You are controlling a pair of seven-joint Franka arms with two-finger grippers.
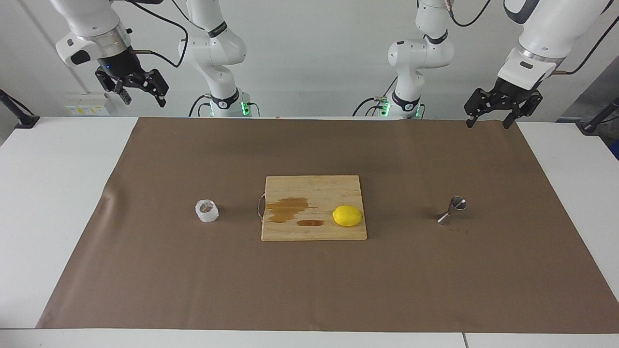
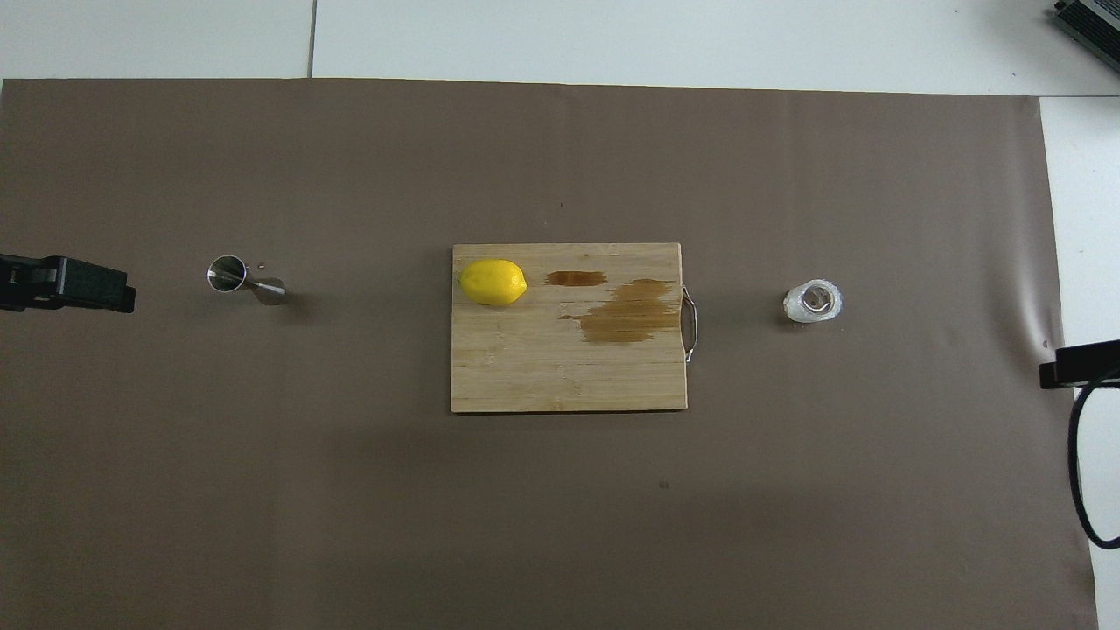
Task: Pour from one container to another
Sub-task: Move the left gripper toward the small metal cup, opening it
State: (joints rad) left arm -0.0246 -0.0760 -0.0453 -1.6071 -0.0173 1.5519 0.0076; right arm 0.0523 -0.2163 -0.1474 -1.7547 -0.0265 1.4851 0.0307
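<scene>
The small bumpy glass cup (image 1: 207, 210) (image 2: 813, 301) stands on the brown mat toward the right arm's end of the table. Toward the left arm's end, the shiny steel hourglass jigger (image 1: 452, 210) (image 2: 247, 280) also stands on the mat, its open mouth up. My right gripper (image 1: 144, 99) hangs open and empty, high over the mat at its own end. My left gripper (image 1: 488, 121) is likewise raised, open and empty, over the mat at its end. Neither gripper is close to either container.
A wooden cutting board (image 1: 314, 186) (image 2: 525, 367) lies mid-table between the two containers, its metal handle (image 2: 689, 325) toward the cup. A yellow lemon (image 1: 347, 215) (image 2: 493, 282) and brown wet stains (image 2: 626, 311) are on it. The brown mat (image 1: 309, 280) covers most of the white table.
</scene>
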